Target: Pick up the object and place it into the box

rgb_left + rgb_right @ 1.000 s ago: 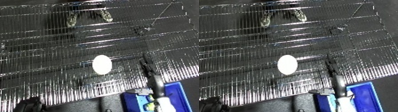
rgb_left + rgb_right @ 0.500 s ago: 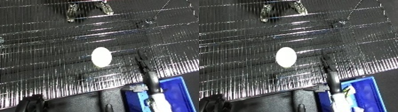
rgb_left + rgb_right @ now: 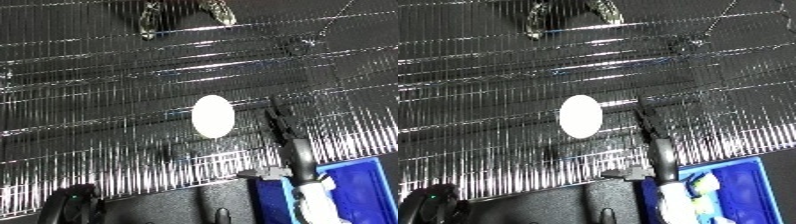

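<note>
1. Left eye view: a white oval object (image 3: pixel 213 116) is lying on the shiny wire rack (image 3: pixel 98 100), near its middle. The right hand (image 3: pixel 282 124) is reaching in just right of the object, its dark fingers extending straight and slim, holding nothing and apart from the object. A blue bin (image 3: pixel 364 190) is sitting at the lower right corner.
2. Right eye view: the object is resting left of the right hand, not touching it. The left hand (image 3: pixel 432 202) is showing only as a dark shape at the lower left; I cannot tell its fingers' state.
</note>
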Motion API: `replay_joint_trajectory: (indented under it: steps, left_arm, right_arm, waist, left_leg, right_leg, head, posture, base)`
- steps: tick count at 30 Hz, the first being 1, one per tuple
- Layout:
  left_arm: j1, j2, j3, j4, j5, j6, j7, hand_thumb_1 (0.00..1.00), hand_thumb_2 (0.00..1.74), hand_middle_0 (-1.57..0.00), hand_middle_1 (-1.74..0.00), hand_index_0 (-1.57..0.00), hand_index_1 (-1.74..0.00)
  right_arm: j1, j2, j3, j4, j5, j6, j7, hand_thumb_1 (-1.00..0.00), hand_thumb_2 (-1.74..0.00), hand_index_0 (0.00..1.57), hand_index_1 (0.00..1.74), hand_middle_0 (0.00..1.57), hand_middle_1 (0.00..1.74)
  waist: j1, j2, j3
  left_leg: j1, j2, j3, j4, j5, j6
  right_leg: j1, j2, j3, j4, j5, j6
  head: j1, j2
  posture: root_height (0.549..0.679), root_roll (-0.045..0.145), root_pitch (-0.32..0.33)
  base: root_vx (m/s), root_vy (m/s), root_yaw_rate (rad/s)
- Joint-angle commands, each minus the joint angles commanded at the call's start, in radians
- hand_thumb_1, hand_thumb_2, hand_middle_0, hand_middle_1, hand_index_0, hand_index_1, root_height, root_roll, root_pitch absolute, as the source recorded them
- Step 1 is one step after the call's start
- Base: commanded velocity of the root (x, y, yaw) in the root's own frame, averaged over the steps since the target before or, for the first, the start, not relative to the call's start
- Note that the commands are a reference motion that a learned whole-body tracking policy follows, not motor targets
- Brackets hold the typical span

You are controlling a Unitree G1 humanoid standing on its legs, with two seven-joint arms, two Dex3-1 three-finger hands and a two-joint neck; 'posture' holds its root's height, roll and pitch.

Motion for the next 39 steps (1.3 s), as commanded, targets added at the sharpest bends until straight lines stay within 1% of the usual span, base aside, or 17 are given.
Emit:
replay_joint_trajectory:
  steps: [6,15,23,30,39]
  left_arm:
    - [-0.008,-0.004,-0.005,0.001,0.0,0.003,0.009,1.0,1.74,-1.57,-1.74,-1.57,-1.74]
    - [-0.02,-0.008,-0.012,-0.013,-0.004,0.023,0.032,1.0,1.74,-1.57,-1.74,-1.57,-1.74]
    - [-0.032,-0.009,-0.019,-0.019,-0.009,0.031,0.047,1.0,1.74,-1.57,-1.74,-1.57,-1.74]
    - [-0.039,-0.011,-0.033,-0.011,-0.015,0.034,0.059,1.0,1.74,-1.57,-1.74,-1.57,-1.74]
    - [-0.045,-0.006,-0.04,-0.008,-0.03,0.035,0.064,1.0,1.74,-1.57,-1.74,-1.57,-1.74]
  right_arm:
    - [-0.042,0.006,0.006,0.004,-0.005,0.006,0.004,0.0,0.0,0.0,0.0,0.0,0.0]
    - [-0.091,0.015,0.021,-0.002,-0.01,0.036,0.014,0.0,0.0,0.0,0.0,0.0,0.0]
    - [-0.135,0.02,0.044,0.034,-0.009,0.044,0.03,0.0,0.0,0.0,0.0,0.0,0.0]
    - [-0.182,0.018,0.06,0.086,-0.003,0.032,0.019,0.0,0.0,0.0,0.0,0.0,0.0]
    - [-0.239,-0.008,0.056,0.146,0.001,0.02,0.01,-0.45,-0.78,0.71,0.78,0.71,0.78]
  waist:
    - [0.007,0.005,0.0]
    - [0.017,0.012,0.0]
    - [0.03,0.02,0.0]
    - [0.039,0.03,0.0]
    - [0.045,0.041,0.0]
  left_leg:
    - [-0.022,-0.002,0.0,0.013,-0.007,0.0018]
    - [-0.054,-0.006,-0.001,0.034,-0.018,0.0071]
    - [-0.069,-0.013,-0.004,0.039,-0.019,0.0108]
    - [-0.085,-0.02,-0.006,0.049,-0.02,0.0136]
    - [-0.105,-0.024,-0.004,0.055,-0.019,0.0175]
  right_leg:
    - [-0.03,-0.0048,-0.001,0.02,-0.002,-0.0016]
    - [-0.07,-0.0101,-0.003,0.054,-0.01,-0.0044]
    - [-0.093,-0.0157,-0.009,0.071,-0.013,-0.0072]
    - [-0.113,-0.0213,-0.012,0.086,-0.014,-0.009]
    - [-0.138,-0.0214,-0.012,0.099,-0.013,-0.0109]
  head:
    - [0.014,0.006]
    - [0.022,-0.007]
    - [0.044,-0.001]
    - [0.09,0.025]
    - [0.129,0.051]
  posture:
    - [0.632,0.04,0.063]
    - [0.627,0.038,0.08]
    - [0.625,0.04,0.089]
    - [0.622,0.042,0.093]
    - [0.619,0.041,0.103]
  base:
    - [0.039,0.023,0.06]
    - [0.029,0.027,0.06]
    - [0.005,0.02,0.071]
    - [-0.005,0.014,0.046]
    - [-0.019,0.018,0.012]
